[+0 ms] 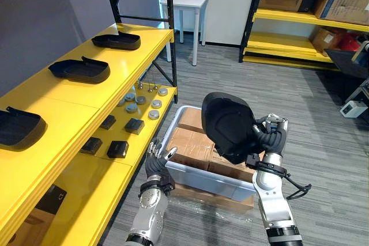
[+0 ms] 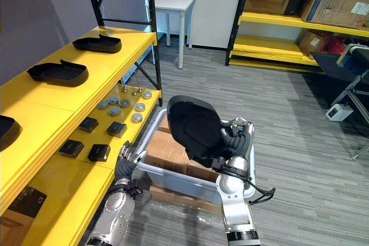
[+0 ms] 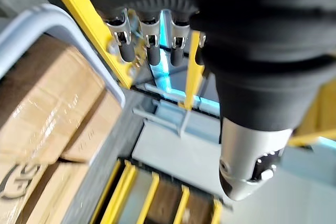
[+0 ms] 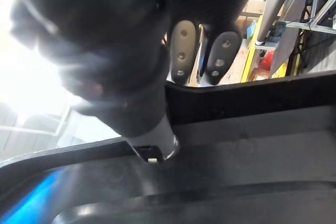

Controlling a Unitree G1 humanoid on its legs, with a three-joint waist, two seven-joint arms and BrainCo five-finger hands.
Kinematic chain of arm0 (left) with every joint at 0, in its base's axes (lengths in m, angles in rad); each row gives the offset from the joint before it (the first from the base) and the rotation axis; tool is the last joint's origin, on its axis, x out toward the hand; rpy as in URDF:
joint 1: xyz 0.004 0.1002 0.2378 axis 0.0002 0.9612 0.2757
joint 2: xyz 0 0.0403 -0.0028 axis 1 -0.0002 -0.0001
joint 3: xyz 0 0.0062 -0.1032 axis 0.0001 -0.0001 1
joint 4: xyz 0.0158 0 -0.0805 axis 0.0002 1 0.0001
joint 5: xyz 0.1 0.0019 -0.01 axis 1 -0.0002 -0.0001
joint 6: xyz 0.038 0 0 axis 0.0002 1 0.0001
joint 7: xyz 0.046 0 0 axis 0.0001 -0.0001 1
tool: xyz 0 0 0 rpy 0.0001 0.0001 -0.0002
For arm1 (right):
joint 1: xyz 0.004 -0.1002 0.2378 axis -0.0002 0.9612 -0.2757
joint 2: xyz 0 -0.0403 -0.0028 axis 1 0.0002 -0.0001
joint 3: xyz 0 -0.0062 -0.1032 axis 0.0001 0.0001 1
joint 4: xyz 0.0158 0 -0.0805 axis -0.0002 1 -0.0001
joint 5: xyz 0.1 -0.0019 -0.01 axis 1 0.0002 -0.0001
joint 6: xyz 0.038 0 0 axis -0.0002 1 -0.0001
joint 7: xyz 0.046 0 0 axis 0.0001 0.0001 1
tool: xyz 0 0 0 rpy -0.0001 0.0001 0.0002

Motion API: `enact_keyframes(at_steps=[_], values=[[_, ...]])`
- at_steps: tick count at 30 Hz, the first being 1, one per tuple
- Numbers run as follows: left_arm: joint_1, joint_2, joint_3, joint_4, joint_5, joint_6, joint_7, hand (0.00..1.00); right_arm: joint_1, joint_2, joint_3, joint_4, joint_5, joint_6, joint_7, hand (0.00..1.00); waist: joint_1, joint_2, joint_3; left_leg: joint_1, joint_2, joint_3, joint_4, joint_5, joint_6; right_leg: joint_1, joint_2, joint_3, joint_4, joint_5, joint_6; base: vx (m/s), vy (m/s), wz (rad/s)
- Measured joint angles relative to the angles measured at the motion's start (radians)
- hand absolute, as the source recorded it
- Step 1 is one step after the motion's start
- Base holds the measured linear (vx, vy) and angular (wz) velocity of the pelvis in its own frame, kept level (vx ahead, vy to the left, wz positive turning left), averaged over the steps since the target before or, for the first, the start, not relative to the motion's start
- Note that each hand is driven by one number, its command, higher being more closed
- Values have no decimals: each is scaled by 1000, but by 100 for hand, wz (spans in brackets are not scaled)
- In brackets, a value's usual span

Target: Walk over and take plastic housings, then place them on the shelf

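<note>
My right hand (image 1: 270,133) is shut on a black plastic housing (image 1: 228,125), held upright above the grey bin; up close its fingers (image 4: 184,51) hook over the housing's rim (image 4: 252,93). Three more black housings lie on the yellow shelf's top level: one far (image 1: 117,40), one in the middle (image 1: 81,69), one near (image 1: 17,128). My left hand (image 1: 157,156) hangs low beside the shelf's lower level, fingers (image 3: 149,45) straight and holding nothing.
A grey bin (image 1: 199,174) of cardboard boxes (image 1: 190,142) sits on the floor between my arms. Small black blocks (image 1: 118,148) and round metal weights (image 1: 141,105) lie on the lower shelf. A white table (image 1: 187,1) and a yellow rack (image 1: 300,18) stand further off.
</note>
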Motion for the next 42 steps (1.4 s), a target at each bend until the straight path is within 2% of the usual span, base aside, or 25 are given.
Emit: enact_keyframes(at_steps=[4, 10, 15, 17, 18, 19, 21, 23, 24, 25, 26, 28, 29, 31, 34, 39, 40, 41, 42], values=[[58, 34, -95, -74, 18, -4, -85, 0, -2, 0, 12, 4, 4, -4, 22, 100, 10, 6, -4, -2, -1, -11, 2, 0, 0, 6, -1, -6, 0, -1, 1, -3, 2, 7], [104, 92, -179, -129, 14, -4, -208, 0, -30, -4, 56, 40, 9, -19, 69, 100, 13, 20, -13, -3, -2, -25, 2, 1, 1, 13, -2, -26, 0, -9, 1, -25, -2, 7], [108, 113, -230, -153, -5, -1, -256, 0, -54, -5, 114, 77, 47, -19, 103, 100, 13, 20, -13, -3, -1, -25, 3, 2, 2, 13, -2, -28, 0, -8, -1, -4, -2, 1], [104, 104, -248, -152, 23, 0, -224, 0, -57, 1, 154, 81, 48, -19, 113, 100, 12, 20, -13, -3, -1, -26, 2, 2, 2, 12, -2, -29, 0, -8, -1, 0, 0, 0], [96, 85, -248, -148, 87, 0, -166, 0, -57, 2, 178, 81, 48, -20, 121, 100, 12, 20, -13, -3, -1, -27, 2, 2, 2, 12, -2, -30, 0, -8, -1, 0, 0, 0], [89, 71, -247, -143, 109, 0, -147, 0, -57, 3, 191, 80, 48, -21, 123, 100, 12, 20, -13, -3, -1, -27, 2, 2, 2, 12, -2, -30, 0, -8, -1, 0, 0, 0], [49, 23, -228, -104, 186, 4, -51, 0, -54, 12, 227, 75, 55, -35, 127, 100, 12, 20, -14, -3, -1, -28, 2, 2, 2, 13, -2, -31, 0, -8, -1, 0, 0, 0], [-3, -13, -207, -68, 261, 18, 80, 0, -38, 30, 249, 59, 81, -51, 118, 100, 10, 20, -14, -3, 0, -28, 2, 2, 1, 13, -1, -31, 0, -8, -1, 0, 0, 0], [-18, -18, -205, -58, 285, 27, 118, 0, -30, 36, 251, 50, 89, -53, 109, 100, 10, 20, -14, -3, 0, -28, 2, 2, 1, 13, -1, -31, 0, -8, -1, 0, 0, 0], [-43, -23, -202, -38, 318, 37, 170, 100, -12, 47, 261, 35, 92, -56, 87, 100, 8, 19, -16, -2, 0, -27, 2, 2, 1, 13, -1, -30, 0, -8, -2, 0, 0, 0], [-54, -24, -200, -25, 339, 46, 201, 100, -8, 49, 269, 33, 94, -58, 76, 100, 6, 19, -18, -2, 0, -26, 2, 1, 1, 13, -1, -29, 0, -8, -1, -11, -5, -3], [-100, -35, -194, 10, 372, 92, 316, 100, -1, 48, 307, 33, 136, -60, 38, 100, -2, 17, -25, 1, 2, -22, 2, 1, 0, 13, 0, -26, 0, -8, -2, -13, -6, -5], [-112, -38, -189, 19, 372, 98, 336, 100, -1, 48, 313, 33, 139, -60, 31, 100, -3, 17, -26, 2, 2, -20, 2, 1, 0, 13, 1, -24, 0, -7, -2, -19, -8, -9], [-151, -40, -172, 38, 381, 129, 424, 100, -1, 47, 356, 33, 180, -62, 3, 100, -9, 14, -28, 9, 4, -9, 2, -1, -2, 15, 3, -12, -1, -7, -3, -13, -5, -13], [-182, -40, -136, 38, 388, 148, 488, 100, 5, 43, 396, 15, 201, -67, -6, 100, -17, 7, -33, 12, 7, 7, 4, -4, -6, 11, 7, 2, -1, -5, -6, -18, -10, -17], [-197, -40, -134, 37, 380, 149, 511, 100, 18, 40, 436, -39, 203, -100, -7, 100, -20, -6, -43, 12, 15, 11, 4, -7, -10, 8, 14, 5, -1, -4, -7, -8, -5, -3], [-203, -46, -138, 27, 368, 149, 508, 100, 21, 39, 481, -34, 204, -100, 2, 100, -18, -6, -44, 11, 16, 9, 4, -7, -10, 8, 16, 3, -1, -4, -7, -10, -2, 4], [-204, -53, -138, 11, 366, 148, 507, 100, 25, 39, 509, -31, 204, -100, 9, 0, -18, -6, -44, 10, 17, 6, 4, -7, -10, 9, 16, 0, -1, -5, -8, -10, 0, 7], [-204, -58, -138, -2, 366, 147, 506, 100, 29, 39, 528, -30, 204, -100, 12, 0, -17, -6, -44, 9, 17, 3, 4, -7, -10, 10, 16, -3, -1, -6, -9, -7, 7, 11]])
